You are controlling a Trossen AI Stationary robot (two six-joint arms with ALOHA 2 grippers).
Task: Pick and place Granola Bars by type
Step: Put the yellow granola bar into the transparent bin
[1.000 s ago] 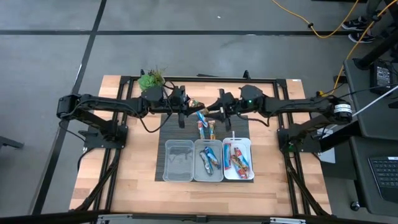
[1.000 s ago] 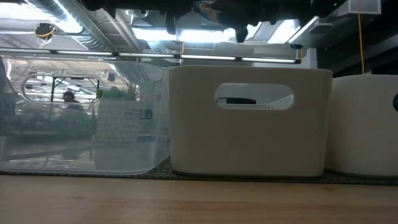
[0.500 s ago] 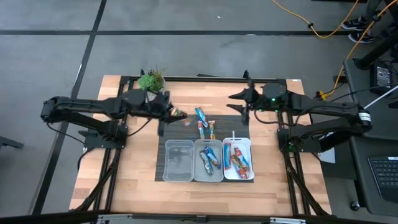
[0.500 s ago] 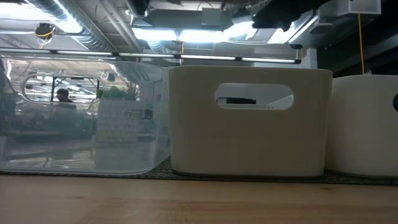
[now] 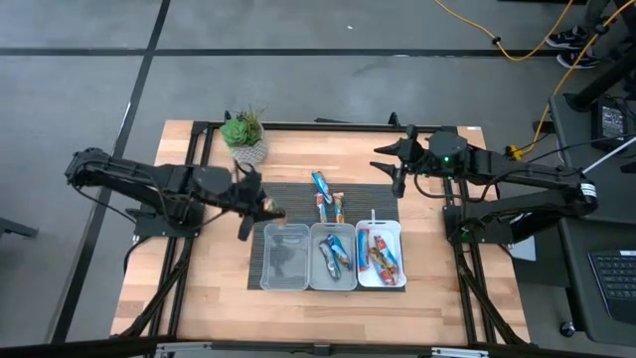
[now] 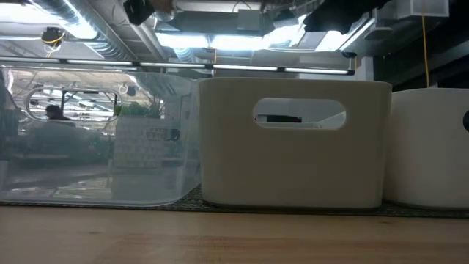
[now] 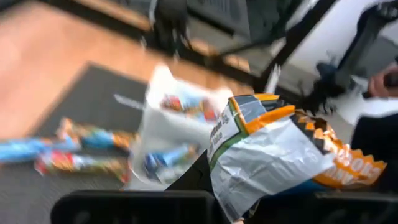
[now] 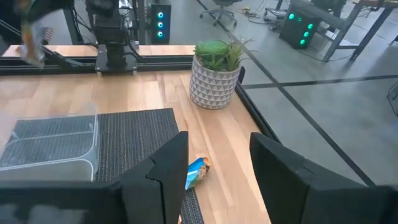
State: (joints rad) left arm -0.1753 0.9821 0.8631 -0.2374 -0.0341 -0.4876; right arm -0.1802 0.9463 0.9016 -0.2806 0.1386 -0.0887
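Pinching a silvery-orange bar, the left claw hovers beside the clear tray; right claw spread.

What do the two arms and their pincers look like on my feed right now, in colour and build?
Both arms are matte black, slim jointed links on black bases. The left pincer is a dark two-finger unit. The right pincer has broad, flat black fingers, and a small green light glows on its wrist housing. A black cable loops below the left arm, and a white band rings the right arm's outer link.
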